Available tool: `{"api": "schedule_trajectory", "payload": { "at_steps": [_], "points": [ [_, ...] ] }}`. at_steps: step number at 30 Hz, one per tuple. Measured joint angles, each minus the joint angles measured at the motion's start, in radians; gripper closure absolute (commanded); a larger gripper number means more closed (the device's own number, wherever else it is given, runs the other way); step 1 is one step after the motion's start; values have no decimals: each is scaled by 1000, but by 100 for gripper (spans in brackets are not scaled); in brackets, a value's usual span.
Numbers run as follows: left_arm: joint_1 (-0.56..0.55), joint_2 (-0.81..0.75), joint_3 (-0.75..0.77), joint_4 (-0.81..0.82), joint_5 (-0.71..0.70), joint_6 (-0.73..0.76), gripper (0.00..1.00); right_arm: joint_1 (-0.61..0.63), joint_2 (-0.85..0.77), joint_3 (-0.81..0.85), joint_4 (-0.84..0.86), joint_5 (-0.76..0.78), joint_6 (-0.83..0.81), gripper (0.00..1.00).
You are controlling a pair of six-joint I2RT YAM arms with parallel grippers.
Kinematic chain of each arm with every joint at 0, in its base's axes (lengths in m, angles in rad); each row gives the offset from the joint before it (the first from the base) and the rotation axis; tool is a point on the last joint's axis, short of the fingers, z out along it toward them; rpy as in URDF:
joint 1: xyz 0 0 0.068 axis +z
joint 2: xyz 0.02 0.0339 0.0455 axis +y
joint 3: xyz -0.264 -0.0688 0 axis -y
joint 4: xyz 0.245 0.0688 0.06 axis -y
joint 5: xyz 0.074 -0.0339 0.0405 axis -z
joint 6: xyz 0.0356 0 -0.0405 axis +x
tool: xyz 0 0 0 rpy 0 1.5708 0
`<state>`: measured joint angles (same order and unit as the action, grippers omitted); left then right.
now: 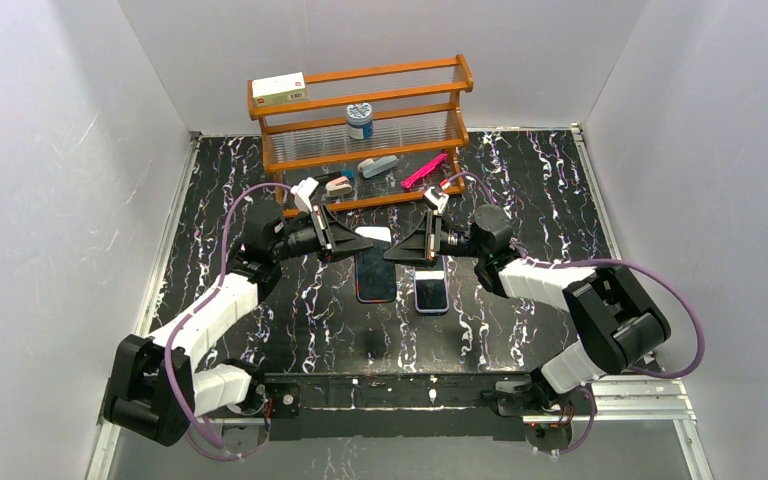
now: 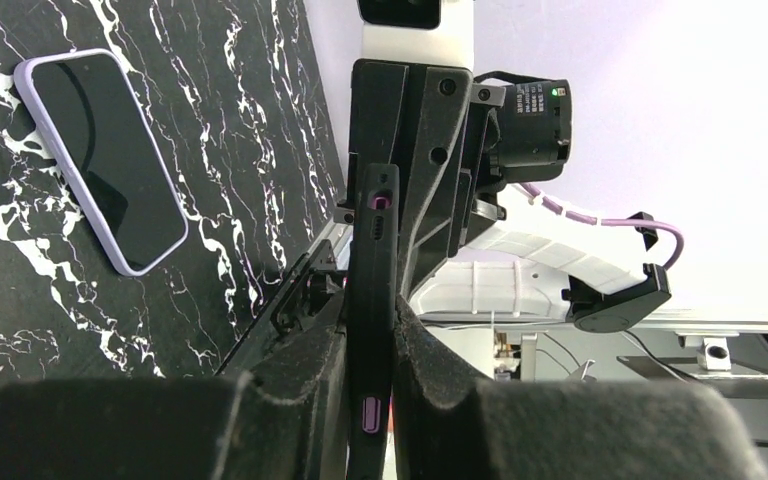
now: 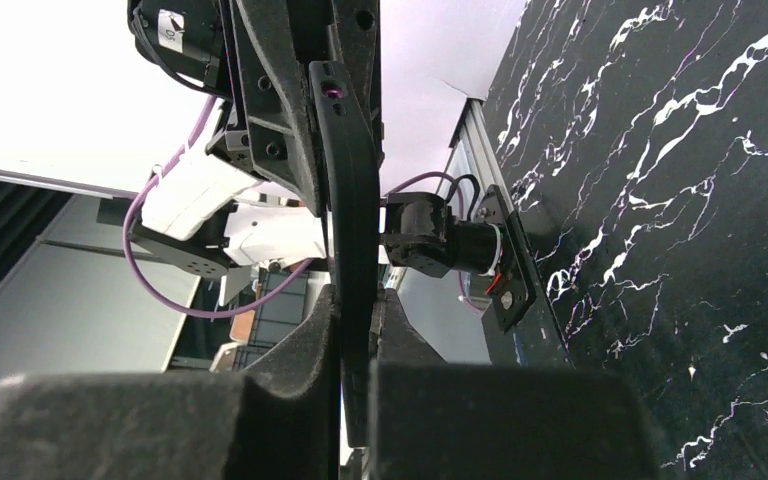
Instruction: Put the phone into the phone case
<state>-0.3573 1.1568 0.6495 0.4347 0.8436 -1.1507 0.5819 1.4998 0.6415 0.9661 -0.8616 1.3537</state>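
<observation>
Top external shows the left end effector [image 1: 350, 245] and right end effector [image 1: 402, 250] each closed on opposite long edges of the case [image 1: 375, 272], holding it flat over mid-worktop [image 1: 560, 200], probably to steady it for the phone [image 1: 431, 290] lying just beside it.

The right pincer [image 3: 355, 335] was clamped on the thin edge of the phone case [image 3: 352, 200], a matte black strip that rose up the middle of the view. At its far end the left pincer [image 3: 332, 105] gripped it too. A purple cable [image 3: 160, 292] looped under a white arm link at left. The black, white-veined counter [image 3: 680, 250] filled the right side.
</observation>
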Motion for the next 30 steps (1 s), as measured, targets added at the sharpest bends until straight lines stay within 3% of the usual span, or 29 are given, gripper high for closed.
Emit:
{"api": "schedule_trajectory", "payload": {
  "at_steps": [4, 6, 9, 11, 17, 26, 28, 30],
  "points": [
    [1, 0, 1, -9, -3, -1, 48, -5, 16, -4, 42, 19, 34, 99],
    [0, -3, 6, -39, -4, 3, 40, -14, 26, -15, 74, 44, 60, 99],
    [-2, -12, 20, -111, -15, 27, 37, -39, 40, -42, 118, 79, 97, 99],
    [-2, -26, 24, -151, -26, 41, 39, -52, 46, -59, 143, 108, 119, 99],
    [-2, -61, 16, -204, -46, 43, 62, -70, 45, -82, 164, 189, 136, 99],
    [-2, -63, 1, -244, -51, 40, 63, -71, -20, -83, 74, 267, 72, 99],
    [-2, -60, 1, -253, -51, 44, 70, -71, -21, -83, 72, 276, 64, 99],
    [-2, -55, 1, -259, -50, 48, 86, -71, -21, -83, 66, 280, 61, 99]
  ]
}}
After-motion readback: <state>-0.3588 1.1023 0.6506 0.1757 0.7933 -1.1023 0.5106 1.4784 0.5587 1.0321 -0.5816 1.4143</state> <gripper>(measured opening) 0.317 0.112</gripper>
